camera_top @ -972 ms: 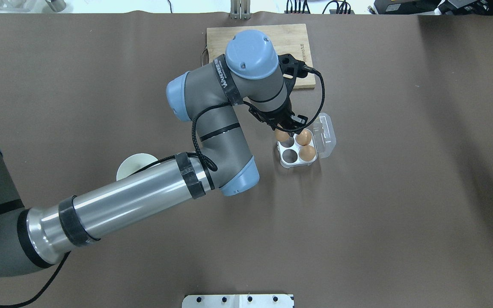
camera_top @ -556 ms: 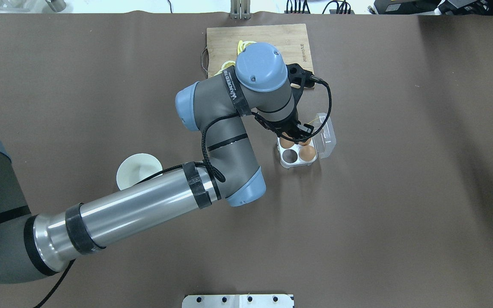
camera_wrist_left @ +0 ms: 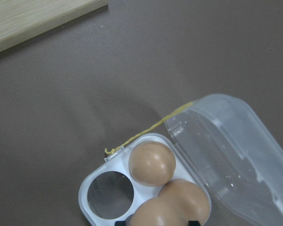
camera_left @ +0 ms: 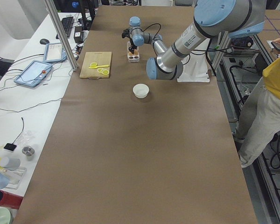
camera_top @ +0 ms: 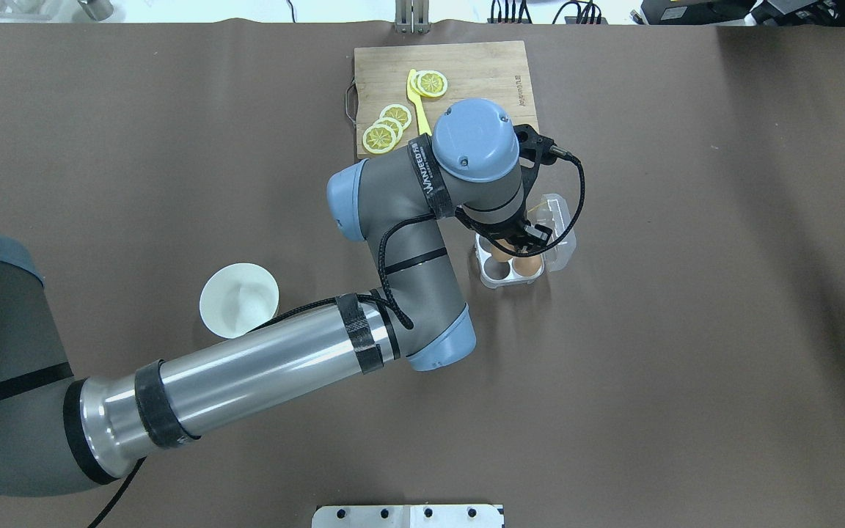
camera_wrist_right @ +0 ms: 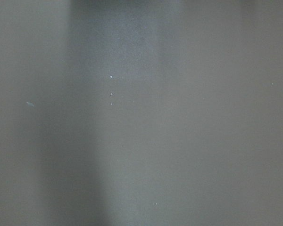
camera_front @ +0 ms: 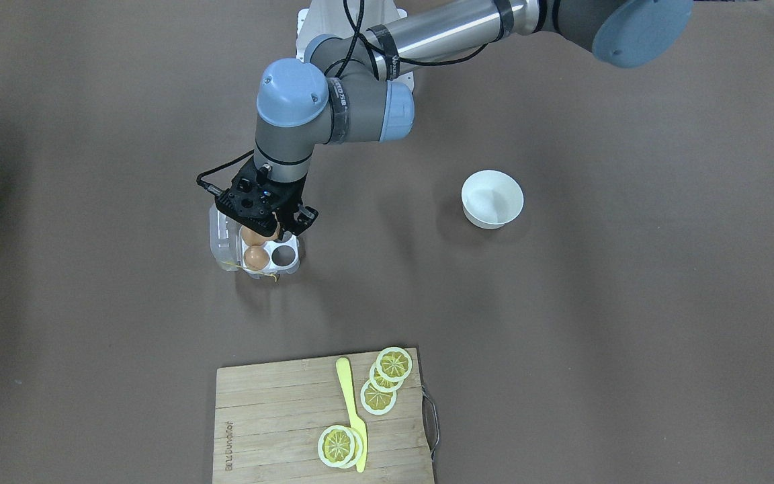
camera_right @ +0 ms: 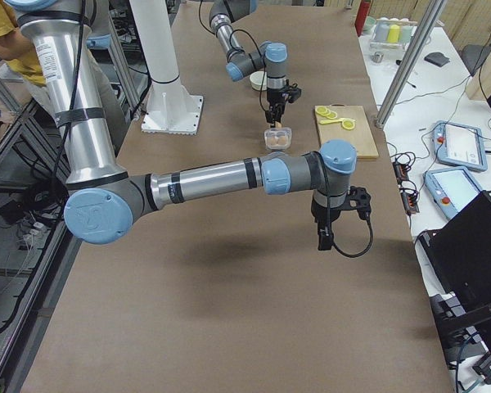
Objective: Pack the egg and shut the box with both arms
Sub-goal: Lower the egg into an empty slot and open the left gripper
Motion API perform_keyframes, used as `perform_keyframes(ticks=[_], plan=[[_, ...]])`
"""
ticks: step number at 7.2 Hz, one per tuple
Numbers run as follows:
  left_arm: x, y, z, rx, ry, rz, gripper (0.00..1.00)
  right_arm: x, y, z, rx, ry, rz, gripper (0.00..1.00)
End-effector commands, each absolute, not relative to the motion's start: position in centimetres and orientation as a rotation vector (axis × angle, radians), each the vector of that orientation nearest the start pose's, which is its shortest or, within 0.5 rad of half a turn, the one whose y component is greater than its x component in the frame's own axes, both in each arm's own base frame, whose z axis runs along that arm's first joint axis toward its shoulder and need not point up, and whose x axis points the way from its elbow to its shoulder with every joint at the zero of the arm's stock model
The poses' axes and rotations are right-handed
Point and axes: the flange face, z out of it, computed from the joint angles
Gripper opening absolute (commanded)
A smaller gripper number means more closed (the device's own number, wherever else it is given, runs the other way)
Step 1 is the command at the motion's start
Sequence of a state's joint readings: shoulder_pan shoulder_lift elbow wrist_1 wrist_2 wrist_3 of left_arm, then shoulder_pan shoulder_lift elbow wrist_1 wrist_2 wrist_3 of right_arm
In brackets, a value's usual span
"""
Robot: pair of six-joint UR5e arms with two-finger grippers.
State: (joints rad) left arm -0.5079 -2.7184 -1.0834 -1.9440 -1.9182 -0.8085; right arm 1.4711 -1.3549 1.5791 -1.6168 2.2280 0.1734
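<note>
The clear four-cell box (camera_top: 559, 229) lies open on the brown table, its lid (camera_wrist_left: 236, 150) folded back and a yellow string (camera_wrist_left: 151, 127) at its edge. Two brown eggs (camera_wrist_left: 152, 163) (camera_wrist_left: 186, 200) sit in cells on the lid side, also seen in the front view (camera_front: 256, 258). Two empty cells show. My left gripper (camera_top: 512, 248) (camera_front: 273, 230) is shut on a third egg (camera_wrist_left: 153, 217) and holds it just above the box's other side. My right gripper (camera_right: 326, 236) hangs over bare table, far from the box. I cannot tell whether it is open.
A white bowl (camera_top: 239, 299) stands left of the box, beside my left forearm. A wooden cutting board (camera_top: 496, 62) with lemon slices (camera_top: 386, 128) and a yellow knife (camera_top: 415, 95) lies beyond the box. A person (camera_left: 275, 93) stands at the table's side.
My left arm has carried the egg from the box's far-left edge to over the box. The arm swung toward the robot and uncovered the lemon slices.
</note>
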Motion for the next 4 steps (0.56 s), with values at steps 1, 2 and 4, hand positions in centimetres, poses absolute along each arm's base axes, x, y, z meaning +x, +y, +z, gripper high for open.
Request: perform_keyframes(ticks=[1,2,4], plan=[[67.85,-49.28,6.60,0.348,1.007,0.406,0.13,1.38,-58.94,55.13,0.079,-0.673,0.013,1.00],[67.94,-49.31,6.84,0.345,1.006,0.406,0.42,1.38,-58.94,55.04,0.082,-0.674,0.012,1.00],[68.08,-49.54,7.25,0.340,0.998,0.404,0.69,1.38,-58.94,54.96,0.083,-0.674,0.011,1.00]])
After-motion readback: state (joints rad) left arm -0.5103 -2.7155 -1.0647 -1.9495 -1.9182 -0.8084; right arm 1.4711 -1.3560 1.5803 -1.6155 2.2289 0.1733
